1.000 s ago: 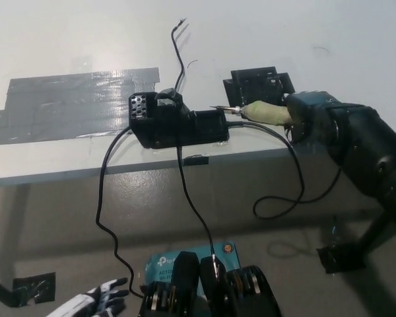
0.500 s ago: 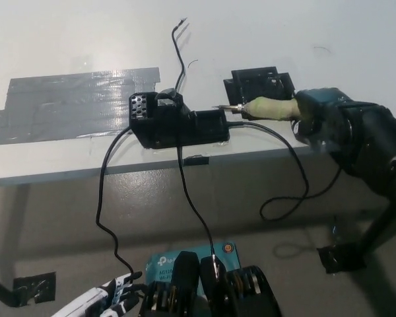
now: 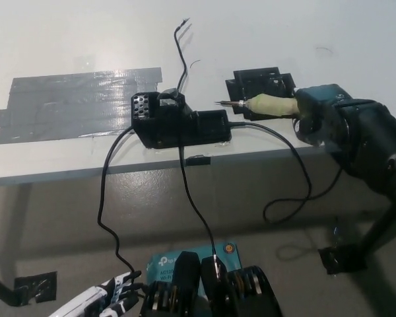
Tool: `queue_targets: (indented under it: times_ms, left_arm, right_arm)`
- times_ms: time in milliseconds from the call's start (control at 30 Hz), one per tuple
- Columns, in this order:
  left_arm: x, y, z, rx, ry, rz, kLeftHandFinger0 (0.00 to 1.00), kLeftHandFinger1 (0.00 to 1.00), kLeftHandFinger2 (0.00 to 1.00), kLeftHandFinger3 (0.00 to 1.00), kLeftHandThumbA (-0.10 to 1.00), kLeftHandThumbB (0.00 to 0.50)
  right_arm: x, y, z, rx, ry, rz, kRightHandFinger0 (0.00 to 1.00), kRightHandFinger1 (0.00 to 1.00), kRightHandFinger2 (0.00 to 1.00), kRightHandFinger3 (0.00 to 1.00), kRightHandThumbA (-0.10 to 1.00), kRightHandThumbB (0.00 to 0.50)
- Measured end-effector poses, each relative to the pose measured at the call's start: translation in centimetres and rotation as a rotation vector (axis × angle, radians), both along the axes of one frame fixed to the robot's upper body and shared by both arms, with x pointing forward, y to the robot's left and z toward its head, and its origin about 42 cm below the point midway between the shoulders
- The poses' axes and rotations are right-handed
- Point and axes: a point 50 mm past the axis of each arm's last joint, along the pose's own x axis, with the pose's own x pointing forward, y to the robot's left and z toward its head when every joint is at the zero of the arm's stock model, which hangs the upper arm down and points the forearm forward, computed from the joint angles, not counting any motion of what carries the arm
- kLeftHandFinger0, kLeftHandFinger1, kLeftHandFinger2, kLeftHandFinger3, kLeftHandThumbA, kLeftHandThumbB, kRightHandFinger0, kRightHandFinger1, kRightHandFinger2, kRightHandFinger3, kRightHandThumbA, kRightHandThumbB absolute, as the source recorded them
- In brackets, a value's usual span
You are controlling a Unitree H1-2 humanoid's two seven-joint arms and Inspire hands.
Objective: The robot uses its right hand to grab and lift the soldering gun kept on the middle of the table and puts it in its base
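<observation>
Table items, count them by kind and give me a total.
Soldering gun, in the right hand: 1
Base: 1
Black bracket: 1
Grey tape patch: 1
Total: 4
The left hand rests at the lower left.

It looked like an electronics workshop or robotics lab. A plain white surface [image 3: 284,26] carried a wide patch of grey tape [image 3: 72,102], a black soldering station [image 3: 178,125] with loose black cables [image 3: 105,198] trailing off the edge, and a soldering iron [image 3: 261,105]. Below lay a bare concrete floor [image 3: 53,218] with more tape [image 3: 33,287] stuck to it.
</observation>
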Motion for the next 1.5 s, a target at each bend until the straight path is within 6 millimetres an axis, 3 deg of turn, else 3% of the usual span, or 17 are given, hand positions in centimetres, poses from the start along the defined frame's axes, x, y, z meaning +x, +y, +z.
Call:
queue_targets:
  times_ms: [67,100,167,200,233,267,300,367,433,500,700,833,933,1067,1133,1233,1500]
  left_arm:
    - [0.0,0.0,0.0,-0.001,0.001,-0.004,1.0,1.0,1.0,1.0,0.72,0.179]
    - [0.1,0.0,0.0,-0.001,0.0,-0.007,1.0,1.0,1.0,1.0,0.72,0.172]
    - [0.2,-0.1,0.1,-0.001,-0.002,-0.01,1.0,1.0,1.0,1.0,0.73,0.168]
    - [0.2,-0.1,0.1,-0.001,-0.003,-0.011,1.0,1.0,1.0,1.0,0.73,0.182]
    - [0.2,-0.1,0.1,-0.002,-0.003,-0.011,1.0,1.0,1.0,1.0,0.73,0.184]
    - [0.2,-0.1,0.1,-0.002,-0.002,-0.011,1.0,1.0,1.0,1.0,0.73,0.182]
    - [0.2,-0.1,0.1,-0.002,-0.001,-0.011,1.0,1.0,1.0,1.0,0.72,0.171]
    - [0.2,0.0,0.0,-0.002,0.001,-0.012,1.0,1.0,1.0,1.0,0.72,0.168]
    - [0.2,0.0,0.0,-0.002,0.001,-0.013,1.0,1.0,1.0,1.0,0.73,0.173]
    - [0.2,0.0,0.0,-0.002,0.003,-0.015,1.0,1.0,1.0,1.0,0.72,0.153]
    - [0.2,0.1,0.0,0.0,0.006,-0.021,1.0,1.0,1.0,1.0,0.7,0.171]
    - [0.1,0.2,0.0,0.005,0.008,-0.021,1.0,1.0,1.0,1.0,0.68,0.167]
    - [0.1,0.3,-0.1,0.005,0.01,-0.019,1.0,1.0,1.0,1.0,0.67,0.168]
    - [0.0,0.4,-0.2,0.006,0.017,-0.016,1.0,1.0,1.0,1.0,0.69,0.17]
    - [-0.1,0.4,-0.4,0.006,0.023,-0.014,1.0,1.0,1.0,1.0,0.68,0.15]
    - [-0.1,0.5,-0.5,0.008,0.025,-0.012,1.0,1.0,1.0,1.0,0.67,0.141]
    - [-0.1,0.8,-0.4,0.017,0.025,-0.012,1.0,1.0,1.0,1.0,0.65,0.153]
  right_arm:
    - [-0.1,0.3,-0.2,-0.018,0.014,0.011,0.26,0.46,0.94,1.0,-0.02,0.418]
    - [-0.1,0.5,-0.2,-0.023,0.016,0.018,0.26,0.49,1.0,1.0,-0.03,0.416]
    - [-0.2,0.5,-0.3,-0.035,0.021,0.024,0.26,0.42,0.84,1.0,-0.1,0.272]
    - [-0.2,0.5,-0.4,-0.042,0.021,0.027,0.25,0.44,0.9,1.0,-0.1,0.085]
    - [-0.2,0.6,-0.5,-0.052,0.021,0.033,0.34,0.49,0.86,1.0,-0.1,0.01]
    - [-0.4,0.6,-0.7,-0.072,0.017,0.043,0.37,0.5,0.82,0.99,-0.1,0.0]
    - [-0.4,0.4,-0.8,-0.091,0.017,0.047,0.04,0.17,0.38,0.68,-0.1,0.138]
    - [-0.5,0.5,-1.1,-0.143,0.007,0.065,0.0,0.05,0.22,0.6,-0.1,0.137]
    - [-0.6,0.7,-1.2,-0.175,-0.004,0.078,0.02,0.12,0.28,0.76,-0.06,0.059]
    - [-0.6,0.9,-1.3,-0.205,-0.013,0.087,0.4,0.48,0.58,1.0,0.13,0.0]
    - [-1.3,0.8,-1.9,-0.284,-0.054,0.117,0.15,0.2,0.34,0.93,0.38,0.0]
    - [-1.8,0.6,-2.4,-0.284,-0.105,0.133,0.0,0.02,0.14,0.55,0.34,0.0]
    - [-2.3,0.1,-2.8,-0.276,-0.157,0.151,0.0,0.1,0.31,0.27,0.26,0.0]
    - [-3.1,-0.6,-3.0,-0.254,-0.225,0.18,0.0,0.19,0.43,0.36,-0.06,0.02]
    - [-3.3,-0.8,-2.9,-0.237,-0.24,0.191,0.0,0.29,0.57,0.17,0.09,0.0]
    - [-3.7,-1.4,-2.8,-0.164,-0.257,0.176,0.0,0.41,0.7,0.13,-0.1,0.0]
    - [-4.0,-2.8,-0.7,0.102,-0.307,0.052,0.0,0.32,0.63,0.12,-0.1,0.0]
